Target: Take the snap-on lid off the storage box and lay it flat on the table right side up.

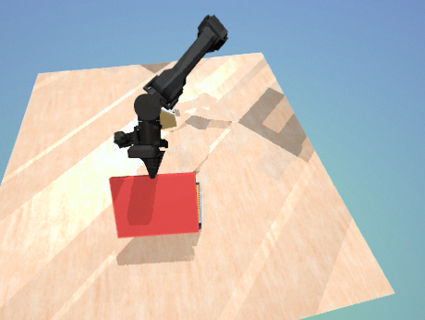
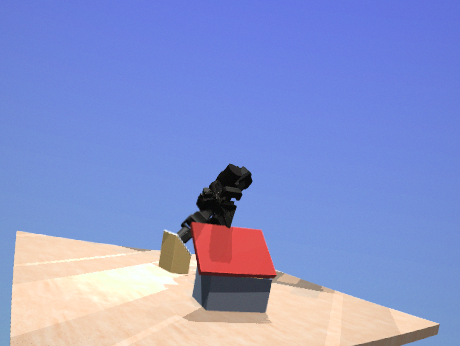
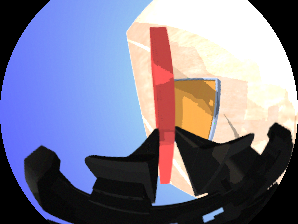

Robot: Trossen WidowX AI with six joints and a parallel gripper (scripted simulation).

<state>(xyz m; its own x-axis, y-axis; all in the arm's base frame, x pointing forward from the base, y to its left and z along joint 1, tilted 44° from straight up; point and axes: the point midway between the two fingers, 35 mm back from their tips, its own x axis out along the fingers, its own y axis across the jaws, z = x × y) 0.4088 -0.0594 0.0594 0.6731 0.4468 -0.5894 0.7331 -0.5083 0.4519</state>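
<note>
Leftmost in the exterior view, a tan block (image 2: 174, 254) (image 1: 168, 120) is standing on the wooden table (image 2: 115, 295) (image 1: 259, 203) (image 3: 192, 55). Right of it, the gripper (image 2: 230, 225) (image 1: 152, 176) (image 3: 165, 131) is clamping its fingers on the edge of the red lid (image 2: 242, 254) (image 1: 171, 208) (image 3: 162, 80). The lid is tilting above the blue-grey storage box (image 2: 236, 295) (image 1: 200, 213) (image 3: 218, 97), its raised edge at the fingers. Below, the box is sitting on the table, its orange inside showing in the wrist view.

Pale wood grain covers the table (image 1: 259, 259) (image 2: 125, 310) (image 3: 192, 47). Slanting bands of light and shadow cross it, brightest toward the left edge from above. Blue, greener past the right edge, surrounds it.
</note>
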